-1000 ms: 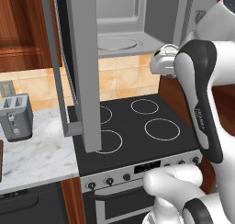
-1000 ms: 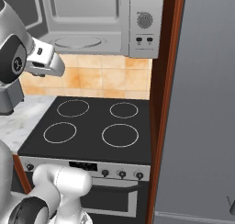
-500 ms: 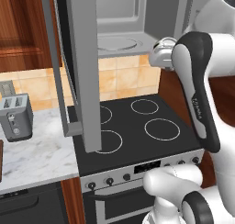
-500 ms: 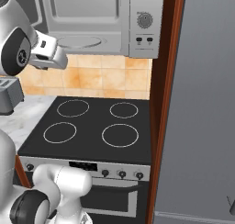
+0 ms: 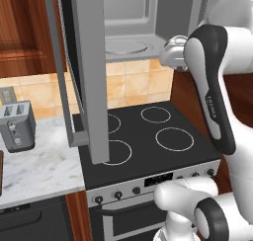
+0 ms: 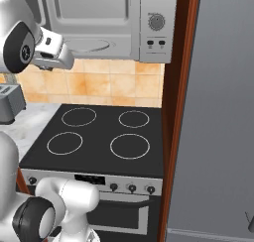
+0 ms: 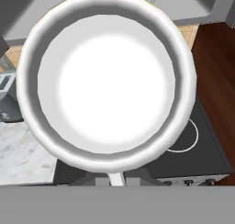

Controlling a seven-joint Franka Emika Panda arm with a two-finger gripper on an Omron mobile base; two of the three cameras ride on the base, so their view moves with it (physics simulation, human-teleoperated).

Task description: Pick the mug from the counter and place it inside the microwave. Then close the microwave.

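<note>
You see a black glass stovetop [image 5: 148,141] with four white ring burners; below its front edge runs the silver oven panel [image 6: 99,181] with dark knobs. A grey two-slot toaster [image 5: 17,124] stands upright well left of the stovetop, before the orange tiled backsplash [image 6: 99,82]. A reddish wood cabinet [image 5: 22,32] hangs upper left.

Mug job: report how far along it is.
Done: the small white ceramic mug is off the marbled counter. In hand: the end effector holds it beside the open silver-grey microwave. Left: set it inside, shut the door.
</note>
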